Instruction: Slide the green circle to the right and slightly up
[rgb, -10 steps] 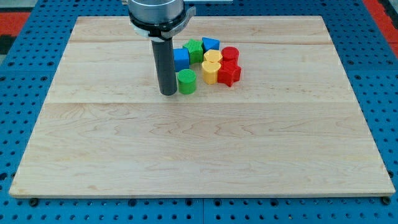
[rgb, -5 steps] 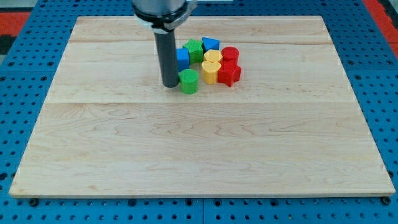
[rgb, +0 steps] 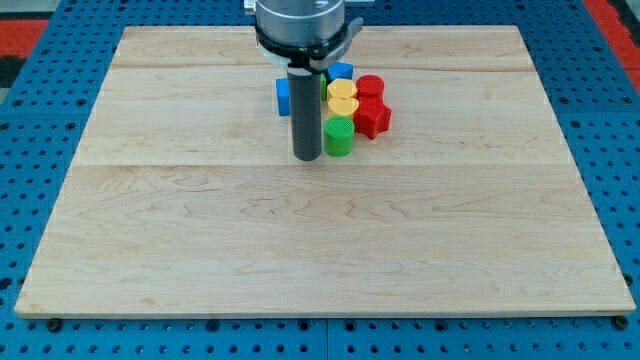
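A straight, round rod (rgb: 306, 112) of dark grey, almost black, is seen, with a smooth, unmarked surface and an even width along its whole length. My tip (rgb: 307, 157) is cut flat and square, with no taper. Above, the rod is seated in a wider round collar (rgb: 300, 38) of black, edged by a pale silver-grey ring. A grey metallic housing (rgb: 298, 10) is cut off by the view's top.

Path right of the green circle (rgb: 338, 136) is open table (rgb: 480, 200). Up-right is obstructed: red block (rgb: 371, 119) nearby, yellow block (rgb: 342, 105) touching (directly above the circle).
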